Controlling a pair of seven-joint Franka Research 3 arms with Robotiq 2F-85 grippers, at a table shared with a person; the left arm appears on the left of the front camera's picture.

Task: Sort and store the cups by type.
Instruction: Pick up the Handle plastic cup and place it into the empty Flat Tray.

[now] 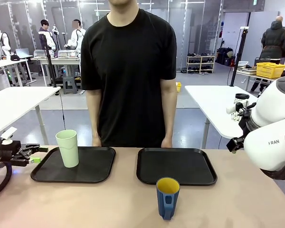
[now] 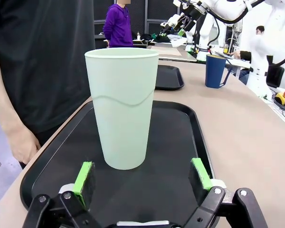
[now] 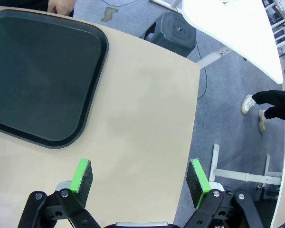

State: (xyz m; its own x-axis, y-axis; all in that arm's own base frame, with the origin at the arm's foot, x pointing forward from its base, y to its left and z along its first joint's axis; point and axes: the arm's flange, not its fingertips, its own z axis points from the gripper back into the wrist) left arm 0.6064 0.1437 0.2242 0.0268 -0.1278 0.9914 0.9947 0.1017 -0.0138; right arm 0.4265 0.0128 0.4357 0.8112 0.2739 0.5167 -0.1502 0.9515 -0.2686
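Blue mug [image 1: 167, 197] awaits its tray [image 1: 206, 178]
Left pincer [image 2: 141, 173], right pincer [image 3: 139, 175] gape empty; both are clear of the mug's body and its handle.

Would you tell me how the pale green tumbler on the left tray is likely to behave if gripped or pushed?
The green tumbler is tall, with a base narrower than its rim, so a high push would probably tip it. It looks like plastic: likely light and stiff. Its smooth handleless wall might slip when gripped.
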